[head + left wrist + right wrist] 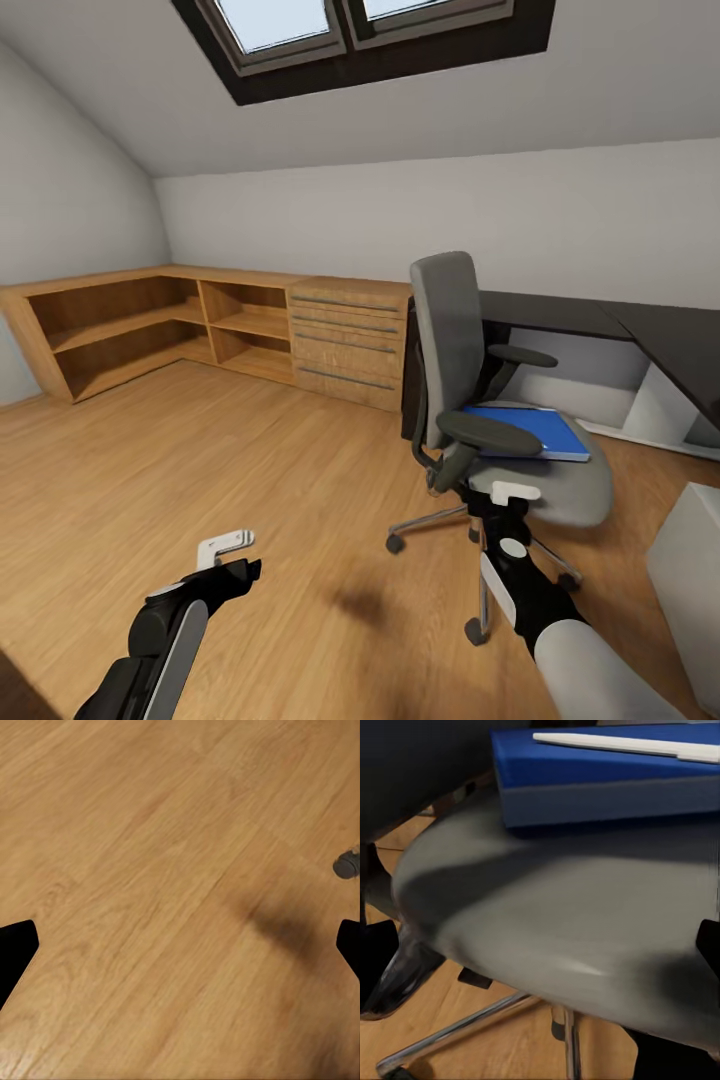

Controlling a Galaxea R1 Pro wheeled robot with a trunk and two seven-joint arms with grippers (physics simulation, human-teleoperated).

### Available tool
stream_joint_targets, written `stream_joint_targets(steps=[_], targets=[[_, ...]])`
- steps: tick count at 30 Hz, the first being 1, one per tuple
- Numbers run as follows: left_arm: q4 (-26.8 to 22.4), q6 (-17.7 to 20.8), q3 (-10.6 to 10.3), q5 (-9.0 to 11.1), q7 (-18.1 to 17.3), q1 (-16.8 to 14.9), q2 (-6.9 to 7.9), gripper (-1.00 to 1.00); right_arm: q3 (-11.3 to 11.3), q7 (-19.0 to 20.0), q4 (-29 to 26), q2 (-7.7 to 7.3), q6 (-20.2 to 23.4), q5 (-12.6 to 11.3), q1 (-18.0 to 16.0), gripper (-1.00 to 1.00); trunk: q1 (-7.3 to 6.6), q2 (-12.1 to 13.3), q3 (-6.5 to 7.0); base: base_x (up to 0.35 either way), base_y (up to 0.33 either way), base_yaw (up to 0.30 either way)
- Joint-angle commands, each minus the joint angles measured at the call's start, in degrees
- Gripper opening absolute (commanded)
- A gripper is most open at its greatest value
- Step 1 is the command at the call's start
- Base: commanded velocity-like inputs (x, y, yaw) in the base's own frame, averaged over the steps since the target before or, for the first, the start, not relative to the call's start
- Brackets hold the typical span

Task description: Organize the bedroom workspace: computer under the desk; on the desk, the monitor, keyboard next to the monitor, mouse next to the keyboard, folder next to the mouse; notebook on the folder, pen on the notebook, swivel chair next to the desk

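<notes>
Grey and rounded, the swivel chair (562, 907) seat sits just ahead of the right gripper (515, 492), whose spread fingers hold nothing. Beyond the seat edge, a blue folder (607, 780) lies flat on the cushion, with the thin white pen (630, 745) lying lengthwise along its top. Released too, the left gripper (225, 546) hangs over bare wood floor (150, 870).

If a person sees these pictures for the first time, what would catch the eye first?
Probably the swivel chair in the middle of the wooden floor, with a blue folder on its seat and a white pen on top. The right end effector hangs just before the seat, and the desk stands behind.
</notes>
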Motion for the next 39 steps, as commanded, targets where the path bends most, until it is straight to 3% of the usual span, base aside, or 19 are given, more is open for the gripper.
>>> stream_joint_targets(steps=[1,8,21,26,29,34,39], targets=[[0.0,0.2,0.0,0.6,0.5,0.0,-0.05,1.00,-0.2,0.0,0.0,0.00,-0.2,-0.1,0.0,1.00,-0.01,0.0,-0.06,0.000,0.000,0.042],[0.3,0.2,0.0,0.6,0.5,0.0,-0.08,1.00,-0.2,0.0,0.1,-0.02,-0.2,-0.1,0.0,1.00,-0.01,0.0,0.01,0.000,0.000,-0.021],[1.7,-0.1,-0.3,0.5,0.6,0.0,-0.17,1.00,-0.3,0.0,0.0,-0.34,-0.2,-0.1,0.0,1.00,-0.01,0.0,0.69,0.000,0.000,-0.219],[1.6,-3.0,-0.3,0.6,0.6,0.0,-0.17,1.00,-0.5,-0.1,0.0,-0.43,-0.2,-0.1,0.1,1.00,-0.01,0.0,0.96,0.000,0.000,-0.245],[1.7,-6.0,-0.3,0.6,0.5,0.0,-0.14,1.00,-1.9,-0.1,0.3,-0.99,-0.6,-0.3,0.1,1.00,-0.01,0.0,1.13,0.000,0.000,-0.249],[1.8,-8.5,-0.3,0.5,0.6,0.0,-0.09,1.00,-7.4,0.3,1.0,-1.75,-1.1,-1.5,0.1,1.00,-0.01,0.0,1.39,0.000,0.000,-0.252],[1.8,-8.8,-0.2,0.5,0.5,0.0,-0.03,1.00,-9.3,0.4,1.1,-1.87,-1.2,-3.1,0.1,1.00,-0.01,0.0,1.63,0.000,0.000,-0.257]])
